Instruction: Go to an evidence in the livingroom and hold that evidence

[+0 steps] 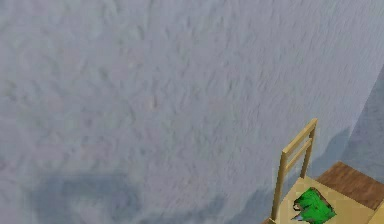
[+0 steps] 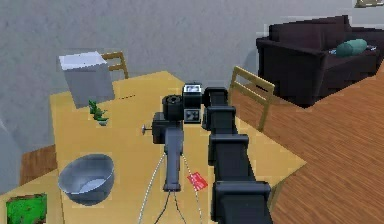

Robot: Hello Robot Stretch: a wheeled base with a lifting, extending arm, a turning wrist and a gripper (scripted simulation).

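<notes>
Evidence is my guess for the small red flat thing (image 2: 196, 181), which lies on the light wooden tabletop (image 2: 130, 95) just beside the dark arm (image 2: 225, 150). Its shape is too small to tell for sure. The gripper (image 2: 171, 178) sits over the tabletop just left of that red thing. With the surface right behind its fingers, I cannot tell whether it holds anything.

The drive to the table looks finished and the grasp is the step in hand. The next move calls for lining the gripper up with the red thing, taking it and lifting it clear of the wood.

Room around it is fair. The round grey metal bowl (image 2: 85, 175) stands apart to the arm side view's left, and the small green plant (image 2: 98, 112) and the white box (image 2: 84, 72) stand well farther out. A pale wooden chair (image 2: 250, 95) stands against the tabletop's right edge. Open brown floor (image 2: 330, 140) separates it from the dark sofa (image 2: 310, 55). Ahead, the forward view gives a grey wall (image 1: 150, 90) close by — little space to roll forward.
</notes>
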